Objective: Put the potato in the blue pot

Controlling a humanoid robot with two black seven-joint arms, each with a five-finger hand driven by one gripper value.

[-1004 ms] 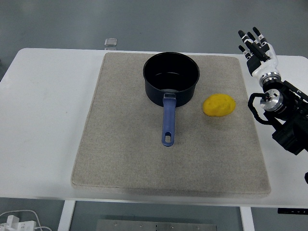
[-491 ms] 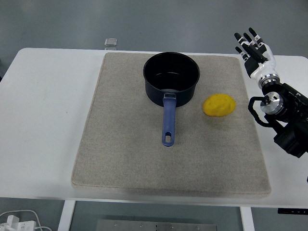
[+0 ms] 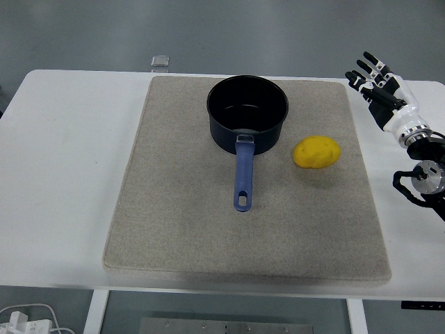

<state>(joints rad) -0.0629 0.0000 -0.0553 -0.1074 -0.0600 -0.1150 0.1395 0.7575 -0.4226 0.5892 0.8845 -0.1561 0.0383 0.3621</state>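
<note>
Potato (image 3: 316, 152) on mat (image 3: 174, 209), just right of pot (image 3: 247, 111), untouched. Right robot hand (image 3: 381, 82) further right of potato, above table (image 3: 62, 174), fingers spread, empty. Potato long axis roughly left-right. Only right robot hand visible, so nearer.

A: Mat contents?
B: Grey mat (image 3: 174, 209) on white table (image 3: 62, 174). Blue pot (image 3: 247, 113) at the far middle, handle toward the near edge. Yellow potato (image 3: 317, 152) just right of it, apart.
A: Arms?
B: Right hand (image 3: 384, 89) at the right edge, fingers spread, holding nothing, well clear of potato.
</note>
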